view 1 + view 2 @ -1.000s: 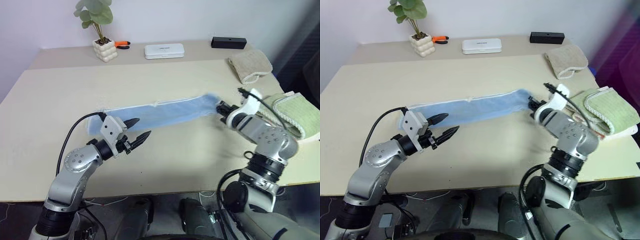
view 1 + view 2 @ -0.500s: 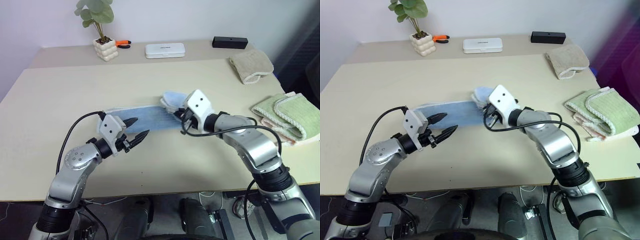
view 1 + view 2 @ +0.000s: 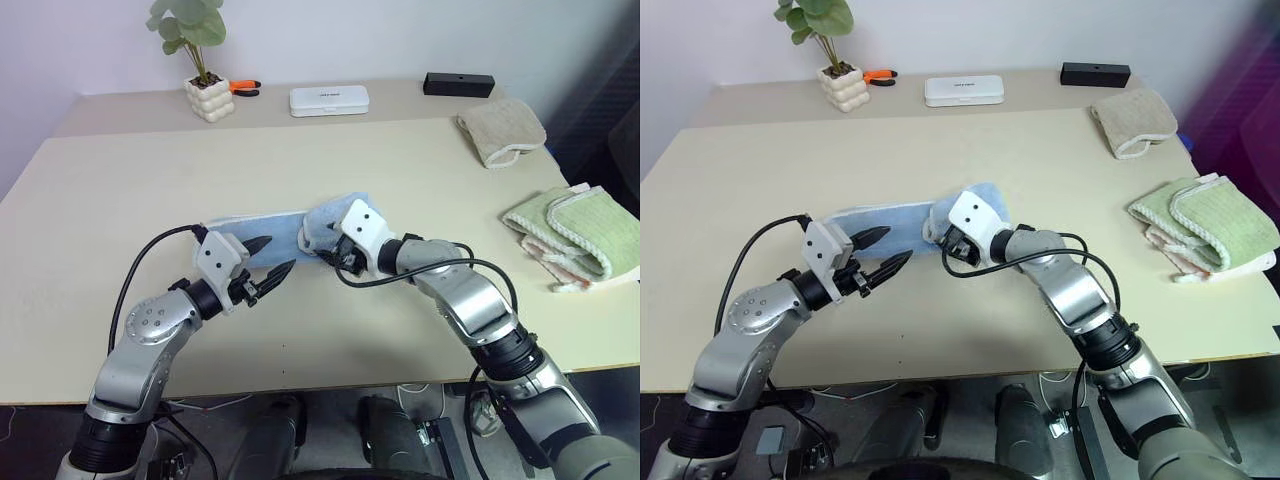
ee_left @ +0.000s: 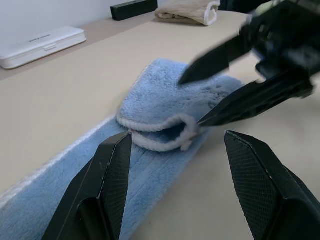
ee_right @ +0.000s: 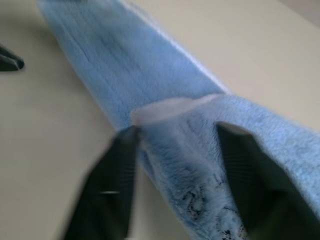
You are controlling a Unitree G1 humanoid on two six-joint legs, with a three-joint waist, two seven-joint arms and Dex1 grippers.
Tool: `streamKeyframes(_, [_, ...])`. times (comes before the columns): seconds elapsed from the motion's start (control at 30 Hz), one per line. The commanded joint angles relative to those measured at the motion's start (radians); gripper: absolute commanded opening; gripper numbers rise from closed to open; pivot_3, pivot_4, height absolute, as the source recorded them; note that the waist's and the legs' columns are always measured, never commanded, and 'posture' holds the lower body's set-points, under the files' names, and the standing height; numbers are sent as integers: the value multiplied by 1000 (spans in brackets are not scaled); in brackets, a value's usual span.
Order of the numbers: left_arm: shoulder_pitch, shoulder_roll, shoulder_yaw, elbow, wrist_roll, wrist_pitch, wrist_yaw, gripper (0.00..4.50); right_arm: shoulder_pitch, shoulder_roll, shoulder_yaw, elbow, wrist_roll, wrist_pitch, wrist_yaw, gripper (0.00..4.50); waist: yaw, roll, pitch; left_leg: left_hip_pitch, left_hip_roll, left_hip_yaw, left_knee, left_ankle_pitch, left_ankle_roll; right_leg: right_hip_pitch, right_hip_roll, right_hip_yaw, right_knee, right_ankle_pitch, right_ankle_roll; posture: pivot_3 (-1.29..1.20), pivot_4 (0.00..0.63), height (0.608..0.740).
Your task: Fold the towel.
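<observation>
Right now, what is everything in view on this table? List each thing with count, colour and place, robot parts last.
towel: 1, light blue, table centre, its right end doubled back over itself
beige towel: 1, tan, far right of table
green towels: folded stack, pale green over pink, right edge
plant: 1, green in a white pot, far left
orange tool: 1, orange and black, beside the pot
white case: 1, white, far centre
black box: 1, black, far right
table: 1, beige
left gripper: 1, black, open, at the towel's near edge
right gripper: 1, black, open over the folded end
</observation>
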Motion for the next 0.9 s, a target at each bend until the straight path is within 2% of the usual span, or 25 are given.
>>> streamKeyframes(0.03, [8, 11, 54, -34, -13, 1, 14, 2972, 8, -2, -145, -67, 128, 23, 53, 3111, 0, 0, 0, 0, 0, 0, 0, 0, 0, 0, 0, 0, 0, 0, 0, 0, 150, 740])
streamKeyframes(0.13, [7, 2, 80, -27, -27, 6, 21, 2972, -20, 21, -182, -4, 134, 29, 28, 1893, -3, 0, 0, 0, 0, 0, 0, 0, 0, 0, 0, 0, 0, 0, 0, 0, 150, 740])
streamKeyframes(0.2, [-1, -11, 98, -20, -42, 10, 32, 2972, -49, 51, -177, 84, 96, -11, -6, 698, -4, 0, 0, 0, 1, 0, 0, 0, 0, 0, 1, 0, 0, 0, -1, 0, 150, 740])
streamKeyframes(0.23, [-5, -18, 106, -16, -51, 12, 38, 2972, -63, 68, -171, 135, 76, -32, -24, 268, -5, 0, 0, 0, 1, 0, 0, 0, 0, 0, 1, 0, 0, 1, -1, 0, 150, 740])
streamKeyframes(0.27, [-9, -23, 112, -13, -58, 13, 43, 2972, -74, 82, -164, 175, 60, -50, -34, 60, -4, 0, 0, 0, 2, 0, 0, 0, 0, 0, 2, 0, 0, 1, -1, 0, 150, 740])
streamKeyframes(0.4, [-10, -49, 138, -3, -75, 21, 76, 2972, -87, 127, -75, 365, -32, -172, -14, 60, -3, 0, 0, 0, 2, 0, 0, 0, 0, 0, 2, 0, -1, 1, -1, 0, 150, 740])
streamKeyframes(0.57, [25, -71, 181, -15, -89, 38, 132, 2972, -64, 137, 16, 462, -123, -269, 16, 60, -4, 0, 0, 0, 2, 0, 0, 0, -1, 0, 3, 0, -1, 1, -1, 0, 150, 740])
streamKeyframes(0.73, [108, -115, 263, -72, -134, 99, 233, 2972, -95, 124, -31, 446, -143, -358, 11, 60, -5, 0, 0, 0, 3, 0, 0, -1, -1, 0, 4, 1, -1, 2, -1, 0, 150, 740])
streamKeyframes(0.83, [188, -168, 316, -127, -209, 179, 307, 2972, -135, 65, -36, 400, -175, -521, 72, 813, -3, 0, 0, 0, 3, 0, 1, -1, -1, 0, 4, 1, -1, 2, -1, 0, 150, 740])
streamKeyframes(0.87, [210, -177, 325, -139, -221, 200, 323, 2972, -145, 44, -28, 395, -196, -579, 85, 1370, -3, 0, 0, 0, 3, 0, 1, -1, -1, 0, 4, 1, -1, 2, -1, 0, 150, 740])
streamKeyframes(0.9, [231, -191, 338, -148, -238, 223, 345, 3225, -158, 24, -18, 399, -224, -641, 90, 1884, -3, 0, 0, 0, 3, 1, 1, -1, -1, 0, 4, 1, -1, 2, -1, 0, 150, 740])
